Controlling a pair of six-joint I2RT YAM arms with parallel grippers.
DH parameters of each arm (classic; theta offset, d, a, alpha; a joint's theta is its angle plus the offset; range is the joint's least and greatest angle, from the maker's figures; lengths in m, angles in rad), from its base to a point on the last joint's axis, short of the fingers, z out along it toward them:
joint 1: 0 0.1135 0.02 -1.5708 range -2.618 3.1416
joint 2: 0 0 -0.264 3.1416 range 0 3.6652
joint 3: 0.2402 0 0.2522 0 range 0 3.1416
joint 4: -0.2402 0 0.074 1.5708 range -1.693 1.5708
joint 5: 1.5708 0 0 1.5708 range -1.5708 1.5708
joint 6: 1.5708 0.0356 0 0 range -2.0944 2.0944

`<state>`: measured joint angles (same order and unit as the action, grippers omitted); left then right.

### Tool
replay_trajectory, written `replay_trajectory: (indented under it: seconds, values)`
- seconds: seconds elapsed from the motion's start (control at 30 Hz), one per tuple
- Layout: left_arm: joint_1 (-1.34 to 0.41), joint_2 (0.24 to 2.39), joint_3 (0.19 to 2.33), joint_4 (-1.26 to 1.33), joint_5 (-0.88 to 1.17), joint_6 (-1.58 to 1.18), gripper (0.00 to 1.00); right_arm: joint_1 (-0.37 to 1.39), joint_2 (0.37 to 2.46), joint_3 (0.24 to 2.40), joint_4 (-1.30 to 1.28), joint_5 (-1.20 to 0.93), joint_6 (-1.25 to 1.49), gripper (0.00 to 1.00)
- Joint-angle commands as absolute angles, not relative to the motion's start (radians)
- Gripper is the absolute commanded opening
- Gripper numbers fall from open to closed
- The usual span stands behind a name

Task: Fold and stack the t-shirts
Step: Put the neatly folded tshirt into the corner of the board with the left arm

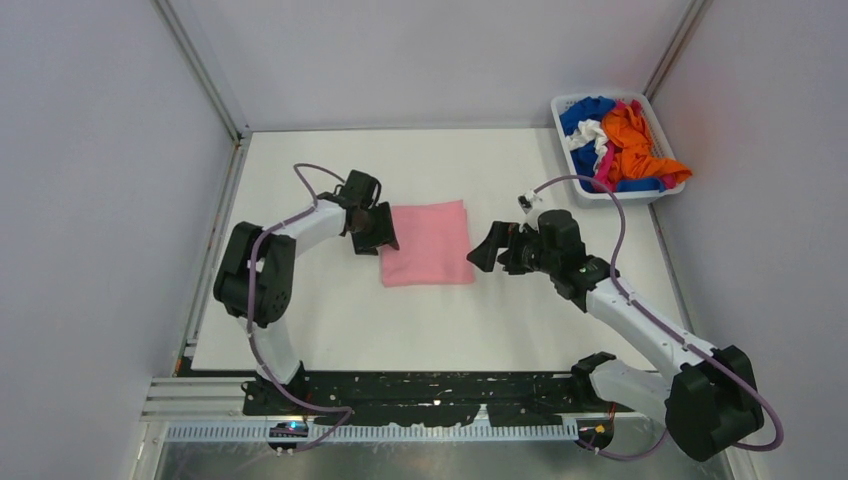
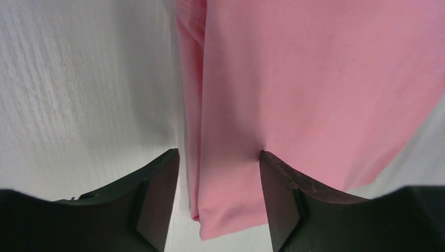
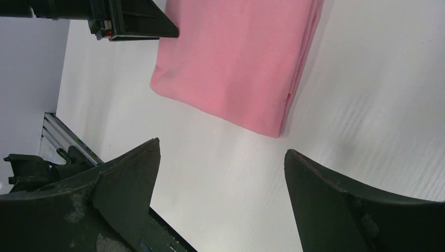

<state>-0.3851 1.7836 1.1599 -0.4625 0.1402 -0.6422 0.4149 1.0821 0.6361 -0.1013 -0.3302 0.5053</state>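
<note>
Mid-table, the folded light pink t-shirt lies flat between the two arms. The left gripper is at its left side, jaws apart and straddling the folded edge: one finger over cloth, the other over the table, with nothing pinched. The right gripper is spread wide over the table just right of the shirt, not touching it. In the far right corner, well apart, a white basket is heaped with orange, royal blue, white and hot pink shirts.

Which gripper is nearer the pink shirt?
Left. The left gripper sits at the pink shirt's left edge, jaws straddling it; the right gripper hangs open off its right side, not touching.
</note>
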Motion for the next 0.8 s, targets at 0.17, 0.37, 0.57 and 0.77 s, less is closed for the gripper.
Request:
replay_trajectory:
  seconds: [0.17,0.37,0.57,0.77]
  values:
    - [-0.387,1.948,1.335,-0.583,0.029,-0.631,0.08,0.403,0.985,0.649,-0.181,-0.274,0.434,0.95]
    - [-0.385,2.019,1.524,-0.756,-0.178,-0.595,0.00,0.398,0.952,0.654,-0.216,-0.248,0.395,0.95]
    - [-0.371,2.167,1.843,-0.967,-0.377,-0.505,0.00,0.394,0.891,0.636,-0.226,-0.175,0.347,0.95]
    - [-0.252,2.334,2.174,-1.088,-0.319,-0.410,0.00,0.389,0.845,0.620,-0.245,-0.090,0.307,0.95]
